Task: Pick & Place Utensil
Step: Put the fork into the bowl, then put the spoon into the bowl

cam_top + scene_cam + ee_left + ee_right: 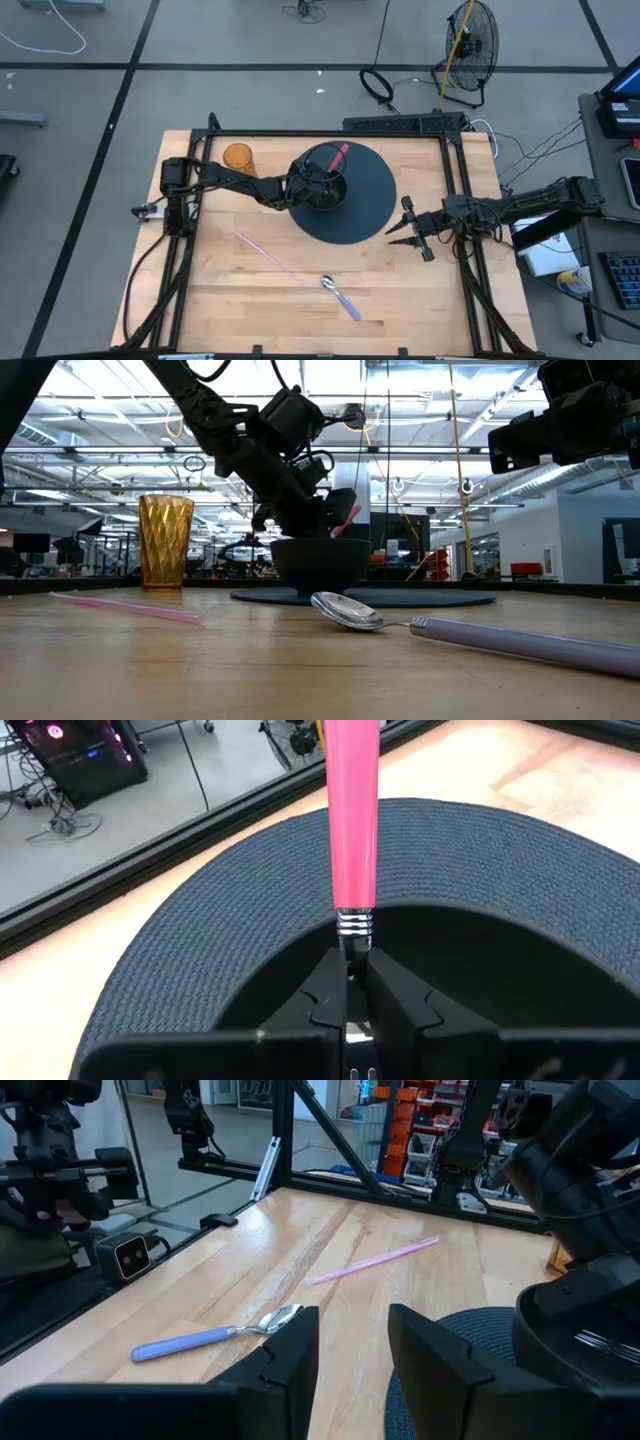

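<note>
While left gripper (325,183) pinches pink utensil (338,156), bare wood surrounds spoon (340,296).

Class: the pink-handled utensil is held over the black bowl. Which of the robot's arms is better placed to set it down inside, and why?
Left. Its hand is shut on the pink-handled utensil directly above the black bowl. The right hand hangs at the mat's edge, holding nothing.
</note>
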Controlling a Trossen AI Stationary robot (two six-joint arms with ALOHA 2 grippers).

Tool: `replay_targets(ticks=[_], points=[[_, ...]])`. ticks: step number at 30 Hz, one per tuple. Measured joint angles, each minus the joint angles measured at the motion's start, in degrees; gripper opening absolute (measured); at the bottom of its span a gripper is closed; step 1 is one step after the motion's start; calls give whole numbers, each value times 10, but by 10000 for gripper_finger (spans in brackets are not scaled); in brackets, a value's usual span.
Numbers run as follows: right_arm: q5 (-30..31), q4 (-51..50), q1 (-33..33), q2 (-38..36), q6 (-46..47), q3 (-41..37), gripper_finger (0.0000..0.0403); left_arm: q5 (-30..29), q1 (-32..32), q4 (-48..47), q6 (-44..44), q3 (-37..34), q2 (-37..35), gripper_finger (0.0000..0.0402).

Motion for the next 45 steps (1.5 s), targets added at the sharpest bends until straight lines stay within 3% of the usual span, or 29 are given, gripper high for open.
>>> replay_targets(ticks=[8,22,28,35,45], points=[[0,0,0,0,0,0,116,3,0,-1,-1,0,0,71],[0,0,0,0,0,0,116,4,-1,0,29,0,0,41],[0,-6,0,0,0,0,116,12,-11,-3,102,0,-14,48],[0,-9,0,0,0,0,116,29,-35,-49,194,0,-87,35],[0,-10,2,2,14,0,116,50,-89,-216,258,0,-248,23]])
